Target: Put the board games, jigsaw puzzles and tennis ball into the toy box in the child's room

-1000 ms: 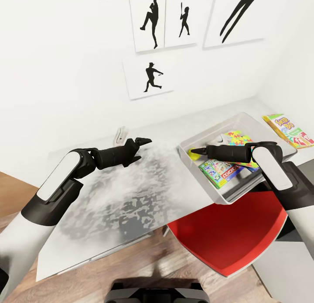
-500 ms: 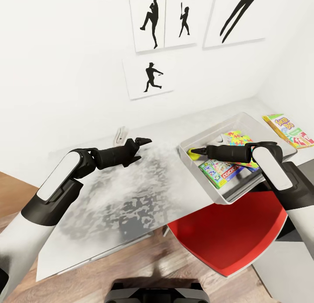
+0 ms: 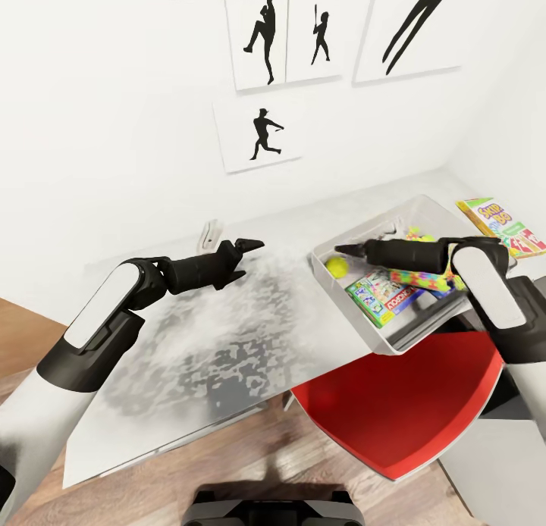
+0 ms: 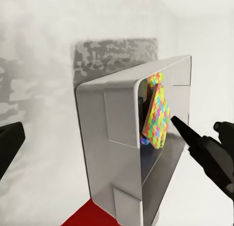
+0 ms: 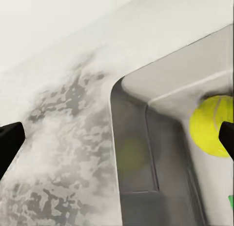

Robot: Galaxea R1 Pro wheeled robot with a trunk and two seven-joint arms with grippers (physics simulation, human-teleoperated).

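small yellow-green tennis ball [image 3: 336, 266] sits in the shallow light grey toy box [image 3: 364, 234], right gripper [image 3: 341, 249] fingers spread, released, just above it; left gripper [image 3: 250, 245] fingers spread too

Left arm, white upper shell with black forearm: extended toward one o'clock; black two-finger left gripper [image 3: 249, 245], fingers parted, empty. Right arm, same build: reaching toward nine o'clock; black right gripper [image 3: 345, 248], fingers parted, empty.

The right arm [image 3: 425, 257] covers much of the jigsaw puzzle [image 3: 425, 277] in the toy box [image 3: 364, 234]. At three o'clock, the frame edge crops the yellow-green-red board game [image 3: 500, 223].
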